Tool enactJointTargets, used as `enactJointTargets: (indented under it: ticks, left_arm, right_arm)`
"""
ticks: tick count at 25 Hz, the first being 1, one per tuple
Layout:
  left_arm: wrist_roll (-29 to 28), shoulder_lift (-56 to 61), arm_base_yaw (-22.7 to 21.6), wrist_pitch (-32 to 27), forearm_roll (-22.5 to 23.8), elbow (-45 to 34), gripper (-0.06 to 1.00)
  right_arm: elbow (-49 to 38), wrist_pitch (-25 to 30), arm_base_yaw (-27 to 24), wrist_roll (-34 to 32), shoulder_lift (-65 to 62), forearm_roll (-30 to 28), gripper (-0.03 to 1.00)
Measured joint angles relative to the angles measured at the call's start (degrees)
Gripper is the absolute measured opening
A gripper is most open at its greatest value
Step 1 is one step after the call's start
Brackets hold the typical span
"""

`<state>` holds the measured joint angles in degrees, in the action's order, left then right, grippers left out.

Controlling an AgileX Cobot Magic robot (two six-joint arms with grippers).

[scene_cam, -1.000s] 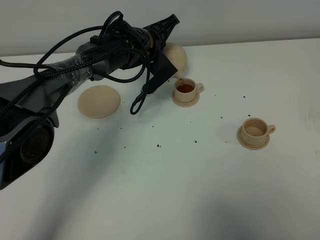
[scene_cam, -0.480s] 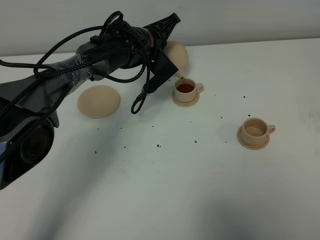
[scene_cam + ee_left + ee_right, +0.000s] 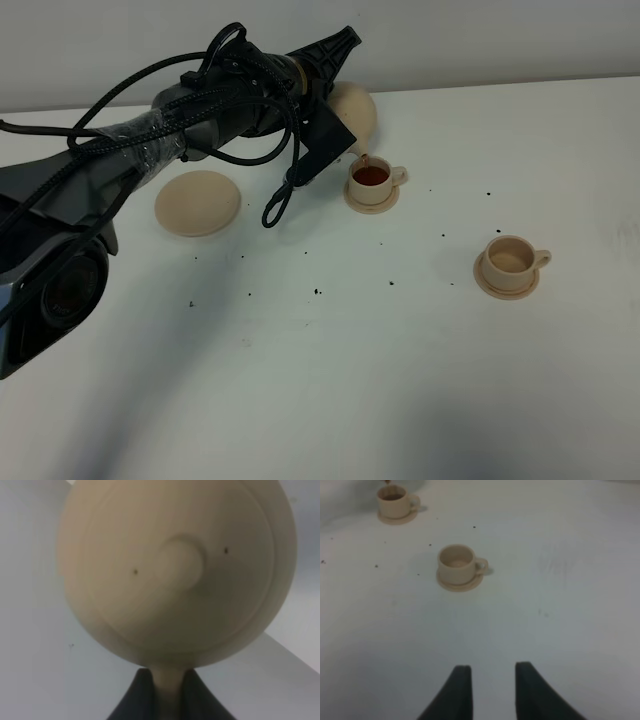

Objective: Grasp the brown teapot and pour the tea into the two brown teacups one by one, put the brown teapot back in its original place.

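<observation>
Almost nothing moved since half a second ago: same tilt, same spot in the air for the brown teapot (image 3: 355, 108). From up high, hangs at 11 o'clock from the filled cup (image 3: 385, 180), tipped with the spout (image 3: 364, 157) down over the cup's rim. Thin stream from spout to cup, and a pool of reddish-brown tea (image 3: 371, 176) inside.

Left gripper (image 3: 167, 695) pinched tight on the teapot's loop handle (image 3: 168, 680), one dark finger on each side. From the left wrist, fills nearly the whole picture, with the lid (image 3: 150, 615) and its round knob (image 3: 180, 570) facing the camera.

Right gripper (image 3: 492, 692) high over the white table (image 3: 350, 380), fingers a little apart, holding nothing. Faces the empty cup (image 3: 512, 258), well apart from it.

Empty cup on its own small saucer (image 3: 507, 291), at 4 o'clock from the filled cup and well apart from it, pale inside. Filled cup also on a small saucer (image 3: 372, 207).

Big saucer (image 3: 197, 203) flat on the table at 9 o'clock from the filled cup, well apart from the teapot.

Loop of black cable (image 3: 275, 210) hanging off the left arm, between the big saucer and the filled cup.

Tiny dark specks (image 3: 317, 292) dotted over the table, mostly from 3 to 7 o'clock of the filled cup.
</observation>
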<state>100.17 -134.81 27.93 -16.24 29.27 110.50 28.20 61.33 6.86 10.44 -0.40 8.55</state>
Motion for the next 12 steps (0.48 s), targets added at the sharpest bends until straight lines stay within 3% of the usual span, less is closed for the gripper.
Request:
enactJointTargets:
  ticks: [12]
  left_arm:
    - [0.00,0.00,0.00,0.00,-0.24,0.00,0.15]
  right_arm:
    - [0.00,0.00,0.00,0.00,0.00,0.00,0.24]
